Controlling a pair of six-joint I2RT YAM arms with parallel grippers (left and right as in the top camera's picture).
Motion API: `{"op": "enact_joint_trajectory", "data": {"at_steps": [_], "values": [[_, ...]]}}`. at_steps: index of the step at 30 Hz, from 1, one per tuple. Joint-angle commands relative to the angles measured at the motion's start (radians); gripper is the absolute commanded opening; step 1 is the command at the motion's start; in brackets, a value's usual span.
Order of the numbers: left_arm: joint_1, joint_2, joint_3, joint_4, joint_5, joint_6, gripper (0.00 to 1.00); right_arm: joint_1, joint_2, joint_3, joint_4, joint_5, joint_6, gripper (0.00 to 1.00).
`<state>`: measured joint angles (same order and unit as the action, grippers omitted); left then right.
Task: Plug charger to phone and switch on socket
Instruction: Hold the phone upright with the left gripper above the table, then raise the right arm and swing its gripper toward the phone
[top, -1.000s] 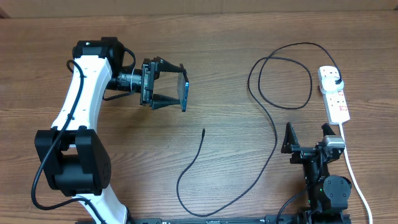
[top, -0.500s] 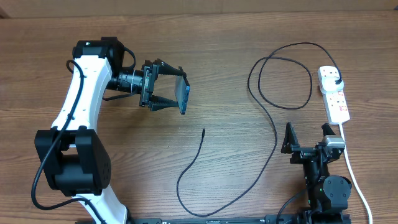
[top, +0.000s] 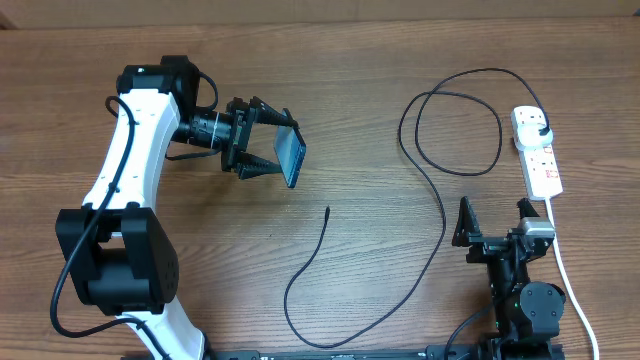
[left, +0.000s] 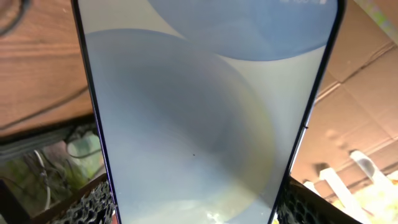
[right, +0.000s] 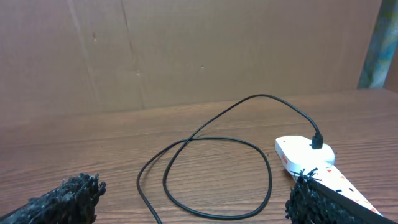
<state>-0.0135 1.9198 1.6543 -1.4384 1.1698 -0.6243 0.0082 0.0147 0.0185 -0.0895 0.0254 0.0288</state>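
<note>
Along phone (top: 293, 151) edges, left hand (top: 285, 147) fingers (top: 259, 168)

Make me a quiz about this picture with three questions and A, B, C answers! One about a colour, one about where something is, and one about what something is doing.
1. What colour is the power strip?
A white; B black; C green.

2. Where is the phone?
A on top of the power strip; B in the left gripper; C inside a box.

3. The black cable's small tip is:
A pushed into the phone; B lying loose on the table; C stuck in the power strip.

Answers:
1 A, its body is plainly white.
2 B, the gripper clamps the phone by its two long edges.
3 B, the tip rests on bare wood, apart from the phone.
</note>
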Motion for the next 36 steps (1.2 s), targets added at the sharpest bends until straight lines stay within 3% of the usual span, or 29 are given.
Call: {"op": "enact_joint_trajectory", "data": {"at_steps": [1, 13, 16, 26, 36], "values": [[0.002, -0.035, 0.005, 0.008, -0.047, 0.018, 0.04, 0.006, -0.011, -0.011, 0.006, -0.004, -0.003, 1.00], [0.002, -0.035, 0.005, 0.018, -0.146, 0.019, 0.04, 0.006, -0.011, -0.011, 0.008, -0.004, -0.003, 1.00], [0.002, -0.035, 0.005, 0.018, -0.156, 0.019, 0.04, 0.006, -0.011, -0.011, 0.016, -0.005, 0.058, 1.00], [0.002, -0.035, 0.005, 0.029, -0.148, 0.014, 0.04, 0.006, -0.004, 0.058, -0.003, -0.155, 0.123, 1.00], [0.002, -0.035, 0.005, 0.029, -0.141, -0.012, 0.04, 0.002, 0.278, 0.324, -0.076, -0.163, 0.121, 1.00]]}}
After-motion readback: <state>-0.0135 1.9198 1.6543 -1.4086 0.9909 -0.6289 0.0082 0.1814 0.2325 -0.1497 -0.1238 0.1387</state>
